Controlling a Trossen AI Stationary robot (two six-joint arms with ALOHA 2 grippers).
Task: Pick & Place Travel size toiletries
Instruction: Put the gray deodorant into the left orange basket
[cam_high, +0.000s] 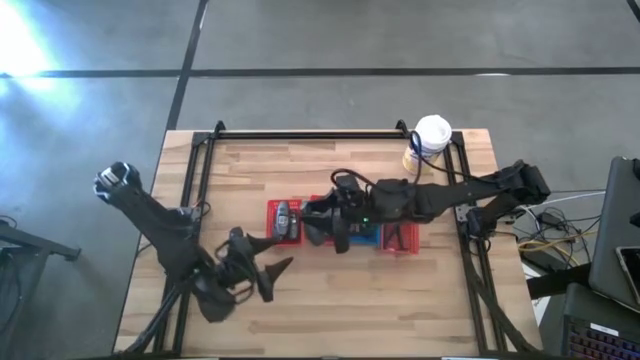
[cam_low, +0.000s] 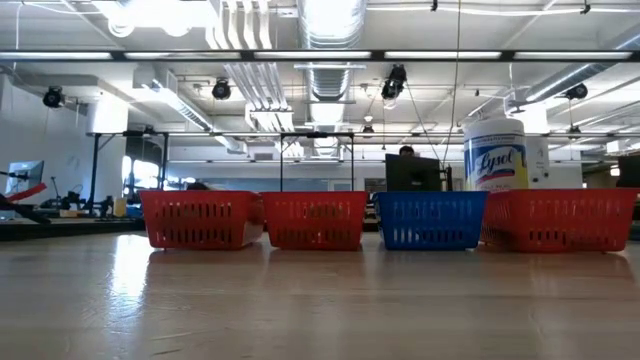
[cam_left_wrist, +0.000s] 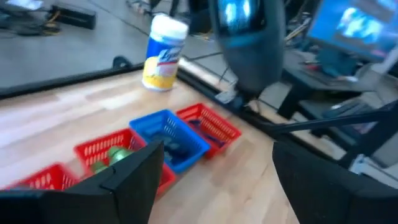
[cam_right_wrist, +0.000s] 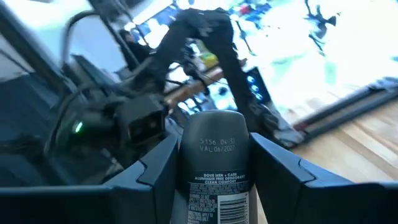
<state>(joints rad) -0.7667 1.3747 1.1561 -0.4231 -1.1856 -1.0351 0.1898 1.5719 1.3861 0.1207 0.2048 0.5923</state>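
My right gripper is shut on a grey-silver oval tube with small printed text. In the high view it reaches from the table's right side over the row of mesh baskets. More grey tubes lie in the leftmost red basket. Green packs sit in the second red basket. My left gripper is open and hangs above bare table near the front-left, clear of everything. Its fingers frame the baskets in the left wrist view. My right gripper pinches the grey-silver tube between its two fingers, one finger on each narrow side. The tube lies along the fingers, and its rounded printed end sticks out past them. The fingers point roughly level toward the table's left. What lies under the tube is hidden.
Four mesh baskets stand in a row at mid-table: two red, one blue, one red. A white-lidded yellow canister stands at the far right corner. Black rails run along the table's edges. Bare wood lies near the front.
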